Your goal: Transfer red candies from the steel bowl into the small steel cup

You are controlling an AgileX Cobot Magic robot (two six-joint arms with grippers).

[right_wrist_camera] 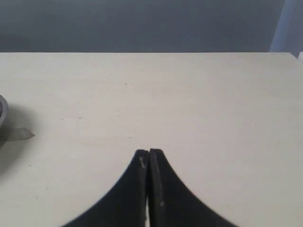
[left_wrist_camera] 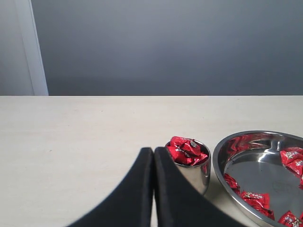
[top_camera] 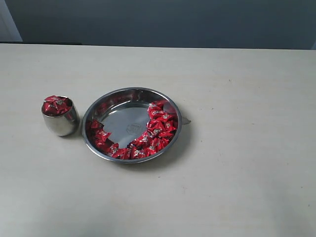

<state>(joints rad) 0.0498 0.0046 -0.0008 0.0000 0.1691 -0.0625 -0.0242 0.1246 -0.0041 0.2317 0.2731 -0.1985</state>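
Observation:
The steel bowl (top_camera: 132, 124) sits mid-table with red candies (top_camera: 158, 132) in an arc along its near and right sides; its middle is bare. Left of it stands the small steel cup (top_camera: 60, 116), filled to the brim with red candies (top_camera: 56, 105). No arm shows in the exterior view. In the left wrist view my left gripper (left_wrist_camera: 153, 151) is shut and empty, high above the table and well back from the cup (left_wrist_camera: 191, 166), with the bowl (left_wrist_camera: 260, 171) beside it. My right gripper (right_wrist_camera: 148, 152) is shut and empty over bare table, with only the bowl's rim (right_wrist_camera: 2, 111) at the frame edge.
The pale table (top_camera: 247, 173) stretches wide on every side of the two vessels. A grey wall (top_camera: 168, 22) runs behind its far edge. A small scrap or tab (top_camera: 186, 121) lies by the bowl's right rim.

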